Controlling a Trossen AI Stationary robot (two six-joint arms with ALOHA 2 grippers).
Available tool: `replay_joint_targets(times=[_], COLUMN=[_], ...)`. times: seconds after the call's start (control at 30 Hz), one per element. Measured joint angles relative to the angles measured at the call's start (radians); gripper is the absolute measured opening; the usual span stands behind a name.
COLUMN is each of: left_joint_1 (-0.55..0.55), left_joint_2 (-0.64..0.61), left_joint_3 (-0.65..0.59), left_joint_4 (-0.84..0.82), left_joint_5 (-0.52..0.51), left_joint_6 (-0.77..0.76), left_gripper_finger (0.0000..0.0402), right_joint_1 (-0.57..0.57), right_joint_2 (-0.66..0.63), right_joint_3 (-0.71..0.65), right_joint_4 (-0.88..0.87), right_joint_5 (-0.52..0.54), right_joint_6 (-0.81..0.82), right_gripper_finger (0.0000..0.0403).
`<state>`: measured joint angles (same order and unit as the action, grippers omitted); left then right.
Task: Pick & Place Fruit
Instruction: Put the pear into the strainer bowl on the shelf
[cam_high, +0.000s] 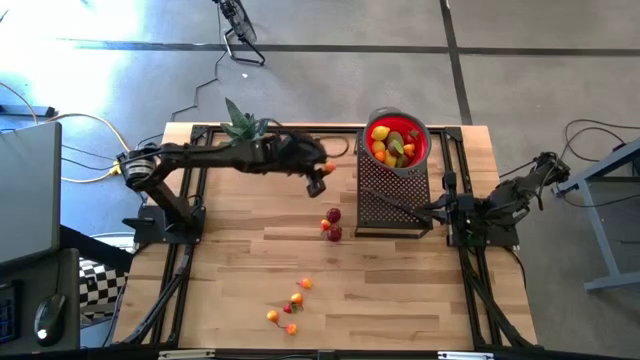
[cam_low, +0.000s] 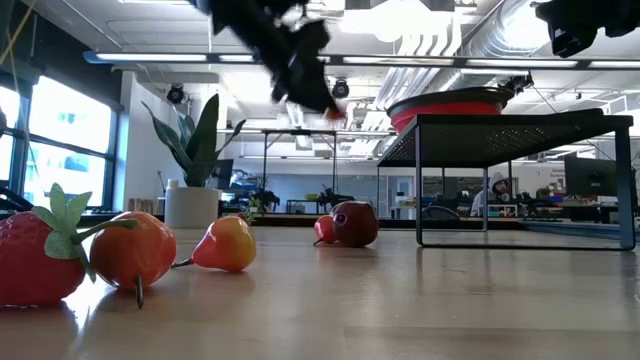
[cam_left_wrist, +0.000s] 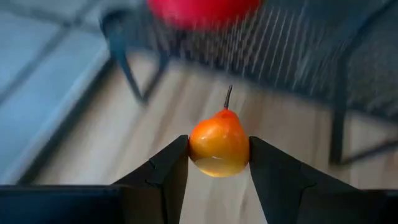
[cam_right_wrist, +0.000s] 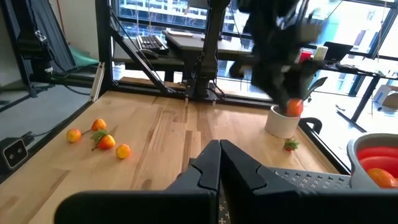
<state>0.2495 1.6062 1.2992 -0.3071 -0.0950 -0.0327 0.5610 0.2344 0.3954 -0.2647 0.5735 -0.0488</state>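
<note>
Orange and yellow, the toy pear (cam_left_wrist: 219, 146) sits clamped between the two dark fingers (cam_left_wrist: 166, 174) of my left gripper (cam_high: 320, 178), stem pointing away from my wrist. I hold it in the air above the wooden table (cam_high: 400, 290), just beside the black mesh stand (cam_high: 392, 200) that carries the red bowl (cam_high: 398, 142). The bowl already holds several yellow, orange and green fruits (cam_high: 392, 146). Below my raised arm, two dark red fruits (cam_high: 332, 224) lie touching each other on the table next to the stand's near corner. Farther toward the front edge lies a loose cluster of small orange fruits and a strawberry (cam_high: 288, 312). A green potted plant (cam_high: 240, 124) stands at the back edge, close to my left arm. My right gripper (cam_right_wrist: 219, 163) rests at the right side of the table beside the stand, its fingers pressed together with nothing between them.
</note>
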Motion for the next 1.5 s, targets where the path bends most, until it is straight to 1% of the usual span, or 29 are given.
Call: replay_joint_targets(times=[0.17, 0.3, 0.57, 0.63, 0.77, 0.87, 1.0, 1.07, 1.2, 1.3, 1.4, 1.5], left_joint_1=[-0.001, -0.001, -0.001, -0.001, -0.001, -0.001, -0.001, -0.001, -0.001, -0.001, -0.001, -0.009], left_joint_2=[0.001, 0.000, 0.005, 0.027, 0.093, 0.144, 0.183, 0.207, 0.281, 0.335, 0.377, 0.406], left_joint_3=[0.126, 0.199, 0.209, 0.212, 0.210, 0.209, 0.223, 0.253, 0.366, 0.472, 0.570, 0.633], left_joint_4=[-0.010, 0.026, 0.172, 0.231, 0.350, 0.418, 0.475, 0.468, 0.444, 0.339, 0.187, 0.101], left_joint_5=[-0.001, -0.001, 0.028, 0.034, 0.083, 0.086, 0.085, 0.085, 0.086, 0.077, 0.025, -0.043], left_joint_6=[0.048, 0.085, 0.081, 0.081, 0.072, 0.044, 0.028, 0.024, 0.019, 0.019, 0.005, -0.011], left_gripper_finger=[0.0156, 0.0156, 0.0156, 0.0156, 0.0156, 0.0156, 0.0156, 0.0156, 0.0156, 0.0156, 0.0156, 0.0156], right_joint_1=[0.000, 0.000, 0.000, 0.000, 0.000, 0.000, 0.000, 0.000, 0.000, 0.000, 0.000, 0.000], right_joint_2=[0.000, 0.000, 0.000, 0.000, 0.000, 0.000, 0.000, 0.000, 0.000, 0.000, 0.000, 0.000], right_joint_3=[0.000, 0.000, 0.000, 0.000, 0.000, 0.000, 0.000, 0.000, 0.000, 0.000, 0.000, 0.000], right_joint_4=[-0.008, -0.016, -0.018, -0.018, -0.018, -0.018, -0.018, -0.017, -0.016, -0.017, -0.017, -0.025], right_joint_5=[0.000, 0.000, 0.000, 0.000, 0.000, 0.000, 0.000, 0.000, 0.000, 0.000, 0.000, 0.000], right_joint_6=[0.000, 0.000, -0.001, -0.002, -0.007, -0.004, -0.003, -0.002, 0.003, 0.003, 0.005, 0.022], right_gripper_finger=[0.0002, 0.0002, 0.0002, 0.0002, 0.0002, 0.0002, 0.0002, 0.0002, 0.0002, 0.0002, 0.0002, 0.0002])
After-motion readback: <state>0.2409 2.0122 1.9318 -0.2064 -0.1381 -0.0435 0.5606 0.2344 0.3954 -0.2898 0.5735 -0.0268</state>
